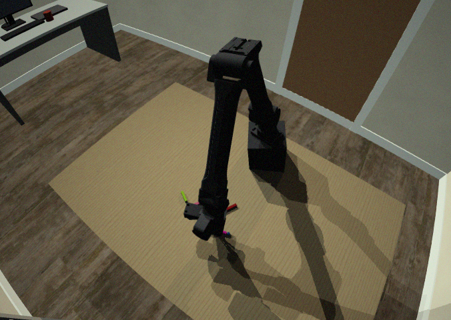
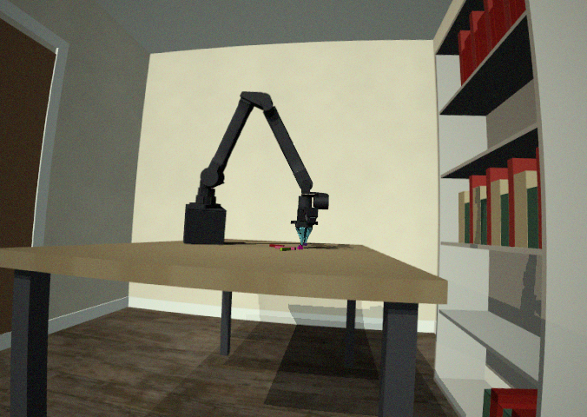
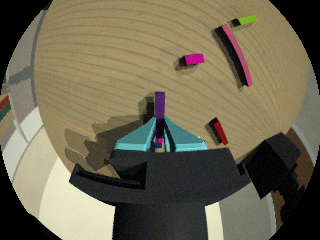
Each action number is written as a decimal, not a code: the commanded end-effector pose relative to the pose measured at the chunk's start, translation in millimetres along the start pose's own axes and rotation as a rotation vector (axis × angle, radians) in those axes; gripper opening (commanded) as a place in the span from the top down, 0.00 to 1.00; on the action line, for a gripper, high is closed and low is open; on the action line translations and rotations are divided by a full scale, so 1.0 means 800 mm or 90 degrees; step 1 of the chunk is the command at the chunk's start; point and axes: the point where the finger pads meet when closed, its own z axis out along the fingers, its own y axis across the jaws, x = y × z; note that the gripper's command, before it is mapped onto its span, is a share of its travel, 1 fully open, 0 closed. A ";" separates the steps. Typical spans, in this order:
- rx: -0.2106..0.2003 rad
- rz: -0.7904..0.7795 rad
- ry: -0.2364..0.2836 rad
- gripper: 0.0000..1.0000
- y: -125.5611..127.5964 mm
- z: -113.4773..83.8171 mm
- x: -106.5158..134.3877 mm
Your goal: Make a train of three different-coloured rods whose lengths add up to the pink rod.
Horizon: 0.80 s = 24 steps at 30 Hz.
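Gripper (image 2: 303,244) (image 3: 159,120), at bottom centre in the wrist view, is pinching the purple rod (image 3: 159,104); whether that rod touches the table (image 1: 131,151) (image 2: 215,277) (image 3: 110,55), I cannot tell. Between its fingers show a magenta rod (image 1: 225,232) (image 3: 159,140) and a blue rod (image 1: 229,233) (image 3: 158,145). Rightward, another magenta rod (image 3: 194,59) lies far, the red rod (image 1: 231,207) (image 3: 220,131) near, then the pink rod (image 3: 238,55), with the lime rod (image 1: 184,197) (image 3: 246,20) farthest.
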 end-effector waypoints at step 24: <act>-0.028 0.006 -0.009 0.96 0.027 -0.015 -0.019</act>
